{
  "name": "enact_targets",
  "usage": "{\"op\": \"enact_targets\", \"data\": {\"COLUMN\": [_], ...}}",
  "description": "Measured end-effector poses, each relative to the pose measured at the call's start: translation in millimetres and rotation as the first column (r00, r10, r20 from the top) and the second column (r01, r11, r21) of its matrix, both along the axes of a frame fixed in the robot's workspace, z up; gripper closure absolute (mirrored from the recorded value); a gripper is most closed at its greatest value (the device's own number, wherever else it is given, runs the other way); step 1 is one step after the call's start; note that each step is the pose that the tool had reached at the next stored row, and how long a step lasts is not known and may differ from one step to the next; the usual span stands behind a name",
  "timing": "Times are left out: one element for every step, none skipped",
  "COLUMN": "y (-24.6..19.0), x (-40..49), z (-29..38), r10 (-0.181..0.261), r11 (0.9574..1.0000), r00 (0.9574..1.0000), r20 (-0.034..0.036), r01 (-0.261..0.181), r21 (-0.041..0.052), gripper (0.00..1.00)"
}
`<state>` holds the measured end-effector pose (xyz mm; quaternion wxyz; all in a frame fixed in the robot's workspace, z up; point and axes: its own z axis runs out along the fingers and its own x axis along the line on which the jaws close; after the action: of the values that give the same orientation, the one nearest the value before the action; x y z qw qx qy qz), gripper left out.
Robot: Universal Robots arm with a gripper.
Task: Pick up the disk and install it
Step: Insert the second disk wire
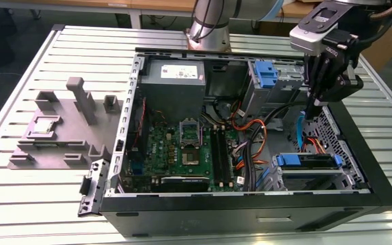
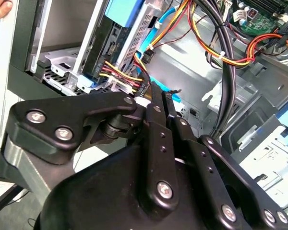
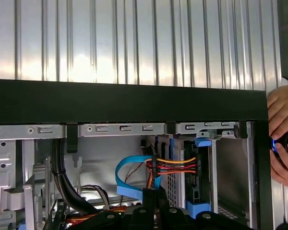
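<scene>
The disk (image 1: 307,162), a dark drive in a blue plastic carrier, sits in the lower drive bay of the open computer case (image 1: 250,203), at the exterior view's right. Red, yellow and orange wires run to the disk (image 2: 113,45). My gripper (image 1: 310,115) hangs inside the case above and behind that bay, fingers pointing down and shut with nothing between them. In the second wrist view my gripper (image 2: 162,93) ends just short of the disk's cable end. In the first wrist view my gripper (image 3: 152,197) sits beside a looped blue data cable (image 3: 127,170), with the disk (image 3: 194,179) seen edge-on.
A second blue carrier (image 1: 267,75) stands in the upper bay near the power supply (image 1: 173,76). Cable bundles (image 1: 250,138) cross the case floor beside the motherboard (image 1: 182,148). A grey fixture (image 1: 67,127) lies on the slatted table. A person's hands hold a dark device beside the case.
</scene>
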<state>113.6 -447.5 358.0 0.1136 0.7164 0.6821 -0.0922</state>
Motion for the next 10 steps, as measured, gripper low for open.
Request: {"op": "enact_targets", "data": {"y": [-0.1, -0.1, 0.0, 0.1, 0.3, 0.7, 1.1, 1.5, 1.8, 2.3], "x": [0.0, 0.0, 0.0, 0.0, 0.0, 0.0, 0.0, 0.0, 0.0, 0.0], "z": [0.3, 0.5, 0.9, 1.6, 2.2, 2.7, 3.4, 4.4, 5.4, 6.4], "r10": [0.0, 0.0, 0.0, 0.0, 0.0, 0.0, 0.0, 0.0, 0.0, 0.0], "r11": [1.0, 1.0, 1.0, 1.0, 1.0, 1.0, 1.0, 1.0, 1.0, 1.0], "r00": [1.0, 1.0, 1.0, 1.0, 1.0, 1.0, 1.0, 1.0, 1.0, 1.0], "r20": [0.0, 0.0, 0.0, 0.0, 0.0, 0.0, -0.0002, -0.0006, -0.0008, -0.001], "r01": [0.0, 0.0, 0.0, 0.0, 0.0, 0.0, 0.0, 0.0, 0.0, 0.0], "r21": [-0.0001, -0.0001, -0.0003, -0.0005, -0.0004, -0.0002, -0.0002, -0.0004, -0.0004, -0.0004], "gripper": [0.83, 0.82, 0.82, 0.75, 0.75, 0.75, 0.75, 0.75, 0.75, 0.75]}}
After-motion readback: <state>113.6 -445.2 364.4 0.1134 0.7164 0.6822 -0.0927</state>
